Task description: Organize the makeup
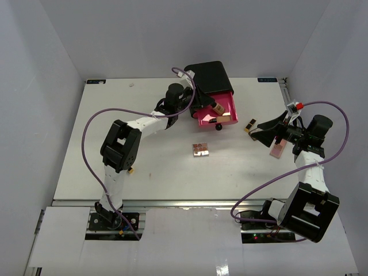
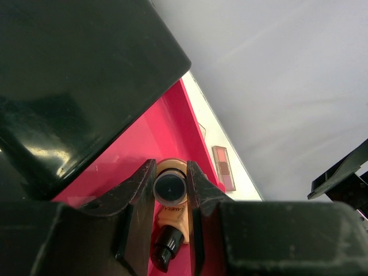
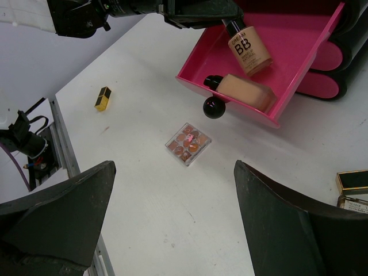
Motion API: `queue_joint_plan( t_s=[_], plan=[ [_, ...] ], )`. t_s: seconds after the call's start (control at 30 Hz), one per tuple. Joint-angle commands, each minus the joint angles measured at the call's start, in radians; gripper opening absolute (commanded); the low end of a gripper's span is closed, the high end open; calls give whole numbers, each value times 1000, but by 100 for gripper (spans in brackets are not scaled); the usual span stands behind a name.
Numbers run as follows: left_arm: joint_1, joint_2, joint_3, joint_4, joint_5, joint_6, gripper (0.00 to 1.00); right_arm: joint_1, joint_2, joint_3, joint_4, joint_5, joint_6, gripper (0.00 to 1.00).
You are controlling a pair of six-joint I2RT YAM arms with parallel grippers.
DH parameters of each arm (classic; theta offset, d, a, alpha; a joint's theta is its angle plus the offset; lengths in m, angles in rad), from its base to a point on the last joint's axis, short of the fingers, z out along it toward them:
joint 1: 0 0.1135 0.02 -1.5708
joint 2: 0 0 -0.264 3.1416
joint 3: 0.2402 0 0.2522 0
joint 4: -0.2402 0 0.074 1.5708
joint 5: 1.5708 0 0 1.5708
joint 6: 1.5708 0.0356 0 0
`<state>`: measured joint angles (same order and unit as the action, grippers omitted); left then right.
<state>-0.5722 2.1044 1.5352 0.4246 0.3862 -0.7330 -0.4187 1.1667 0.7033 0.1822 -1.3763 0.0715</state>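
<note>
My left gripper [image 2: 171,190] is shut on the dark cap of a tan BB cream bottle [image 3: 249,49] and holds it tilted over the open pink drawer [image 1: 210,119]. A second tan bottle [image 3: 241,92] lies in that drawer, under the held one [image 2: 170,187]. The square palette [image 1: 200,149] lies mid-table and shows in the right wrist view [image 3: 188,143]. A black-and-gold lipstick [image 1: 251,125] and a flat pink compact [image 1: 279,150] lie by my right gripper [image 1: 269,130], which is open and empty above the table [image 3: 172,230]. Another lipstick [image 3: 103,98] lies far off near the front rail.
The black box [image 1: 210,76] with pink drawers stands at the back centre, its open drawer's black knob [image 3: 214,107] facing the table. A strip compact with red pans [image 2: 223,168] lies right of the drawer. A gold-edged item [image 3: 352,181] shows at the right edge.
</note>
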Motion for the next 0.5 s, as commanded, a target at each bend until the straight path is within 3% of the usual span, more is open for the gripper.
queue_joint_plan(
  t_s=[0.0, 0.2, 0.4, 0.47],
  plan=[
    [-10, -17, 14, -1, 24, 4, 28, -6, -11, 4, 20, -30, -2, 90],
    [-15, -28, 13, -55, 19, 29, 40, -8, -10, 2, 22, -30, -1, 90],
    [-15, -87, -17, -110, -56, 86, 66, -9, -13, 2, 22, -30, 1, 90],
    [-15, -98, -14, -128, -66, 106, 69, -9, -13, 2, 22, -30, -1, 90]
  ],
)
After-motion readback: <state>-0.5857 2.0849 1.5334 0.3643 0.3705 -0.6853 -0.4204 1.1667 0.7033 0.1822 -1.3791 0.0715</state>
